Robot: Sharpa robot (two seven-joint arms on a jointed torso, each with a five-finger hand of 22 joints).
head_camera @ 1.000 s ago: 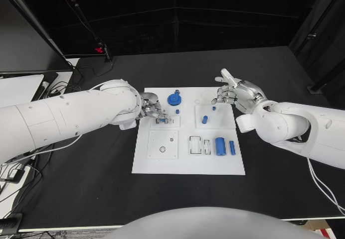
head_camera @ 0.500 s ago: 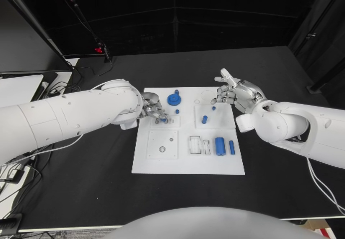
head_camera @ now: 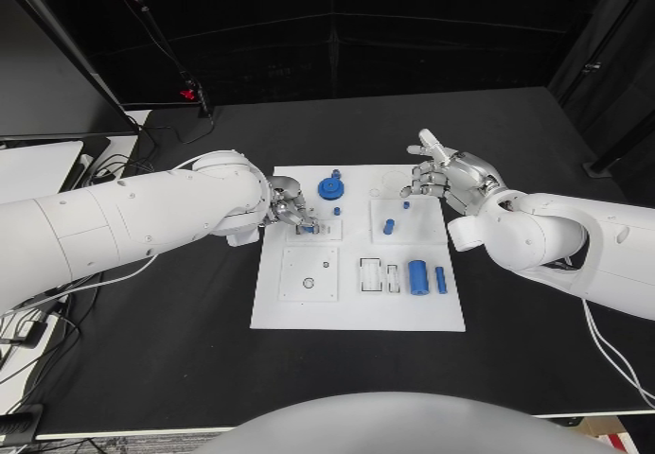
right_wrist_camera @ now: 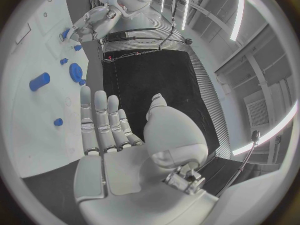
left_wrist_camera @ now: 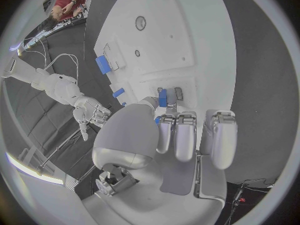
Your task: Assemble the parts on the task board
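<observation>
The left hand [head_camera: 291,214] pinches what looks like a small blue part [left_wrist_camera: 162,97]; push it straight down, gently. The right hand [head_camera: 444,176] waits, fingers wide.

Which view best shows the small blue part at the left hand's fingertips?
The left wrist view: the small blue part sits in the open just past the left hand. In the head view the hand covers most of it. In the right wrist view it is too small to tell.
</observation>
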